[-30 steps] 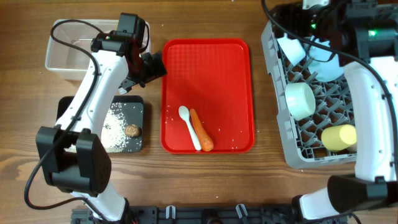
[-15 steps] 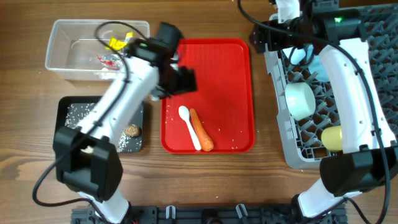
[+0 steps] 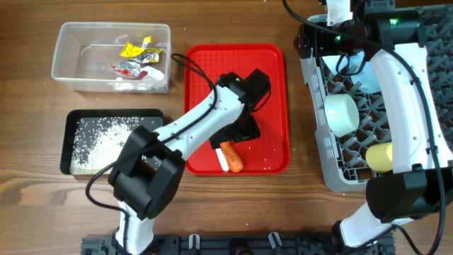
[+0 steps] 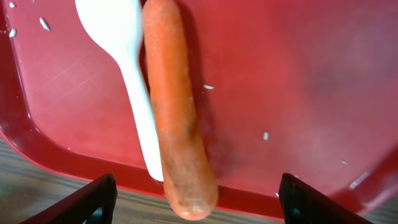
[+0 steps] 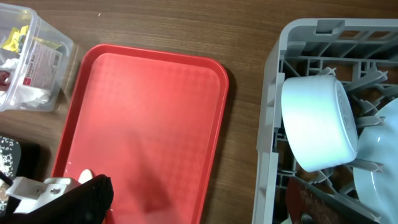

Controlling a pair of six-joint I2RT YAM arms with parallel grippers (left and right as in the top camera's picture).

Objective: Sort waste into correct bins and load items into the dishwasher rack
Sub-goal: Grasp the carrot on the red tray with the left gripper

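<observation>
Overhead, biggest first: dishwasher rack down the right side, with a pale bowl and a yellow cup in it. Red serving tray in the middle. Clear tub with wrappers and black tray with rice at the far left. Left gripper over the red tray's near end, much nearer the carrot than the right gripper, up by the rack's far corner with fingers spread and nothing between them. Left wrist view: jaws wide apart and empty, carrot just beyond them, inside their span though nearer the finger at picture left. Long axis straight away from the camera, so square to the closing line, judged a fair set-up for a pinch across its width. Near end at the tray's rim. White spoon lying parallel and touching the carrot's side, so likely to be caught in the same pinch. Loose rice grains dotted on the red.
</observation>
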